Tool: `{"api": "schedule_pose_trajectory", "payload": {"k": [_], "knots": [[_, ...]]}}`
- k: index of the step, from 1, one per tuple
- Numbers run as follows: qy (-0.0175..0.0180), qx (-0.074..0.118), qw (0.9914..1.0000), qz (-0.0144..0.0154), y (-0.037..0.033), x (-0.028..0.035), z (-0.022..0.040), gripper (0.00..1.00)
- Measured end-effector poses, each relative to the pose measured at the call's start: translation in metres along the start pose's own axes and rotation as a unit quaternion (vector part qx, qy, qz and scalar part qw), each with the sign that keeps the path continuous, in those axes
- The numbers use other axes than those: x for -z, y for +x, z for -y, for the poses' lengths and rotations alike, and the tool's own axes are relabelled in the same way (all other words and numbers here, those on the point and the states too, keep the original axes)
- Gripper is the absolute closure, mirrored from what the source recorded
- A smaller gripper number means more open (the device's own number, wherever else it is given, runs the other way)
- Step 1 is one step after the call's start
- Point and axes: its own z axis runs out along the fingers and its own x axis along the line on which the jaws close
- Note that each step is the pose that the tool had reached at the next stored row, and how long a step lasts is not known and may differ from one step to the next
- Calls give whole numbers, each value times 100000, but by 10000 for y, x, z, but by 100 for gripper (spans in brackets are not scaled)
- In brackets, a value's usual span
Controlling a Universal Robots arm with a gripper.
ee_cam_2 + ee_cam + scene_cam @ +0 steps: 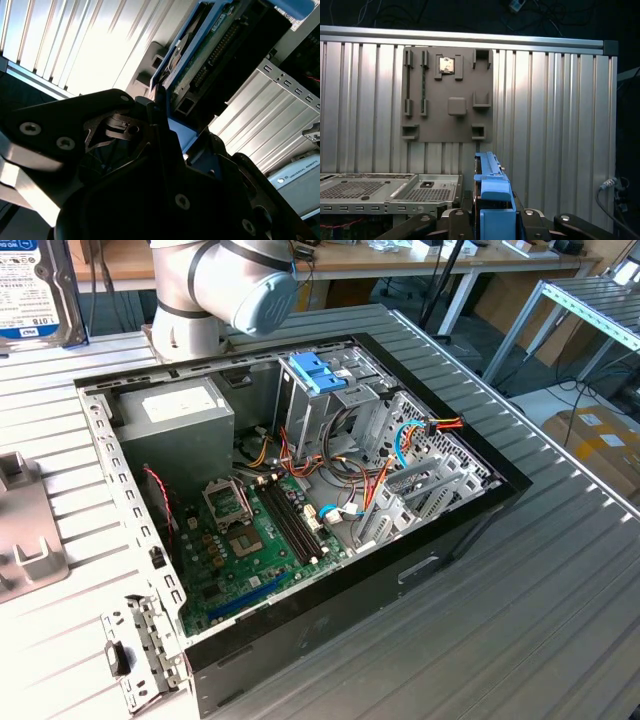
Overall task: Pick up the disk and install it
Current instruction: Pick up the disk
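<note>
Between the fingers of the black gripper [492, 220] sits the disk [492, 185], a flat dark metal hard drive with blue plastic side rails. The fingers are pressed in on it, and one blue rail stands up from the pinch in the first wrist view. In the second wrist view its edge and connector row run away from the fingers. In the exterior view the disk [35, 290] hangs upright, white-and-blue label showing, off to the exterior view's left of the case.

This looks like the carry. It should go well if the pinch stays on the drive's flanks, the rails are kept square to the bay, and the drive comes in clear of loose wiring.

Farther from the fingers lies a grey moulded fixture plate [447, 100] on the ribbed aluminium table [545, 110], with a small square chip [446, 65] in one pocket. The open black computer case [450, 540] holds a green motherboard [250, 550], a grey power supply box [180, 420], a metal drive cage with light-blue handles [320, 375], and orange and red cables [380, 480].
</note>
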Motion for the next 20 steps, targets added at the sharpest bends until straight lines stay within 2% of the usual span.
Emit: {"api": "schedule_pose_trajectory", "payload": {"k": [13,20], "knots": [[0,-2,100000,1,40,2,88,63],[1,-3,100000,1,70,1,105,63]]}}
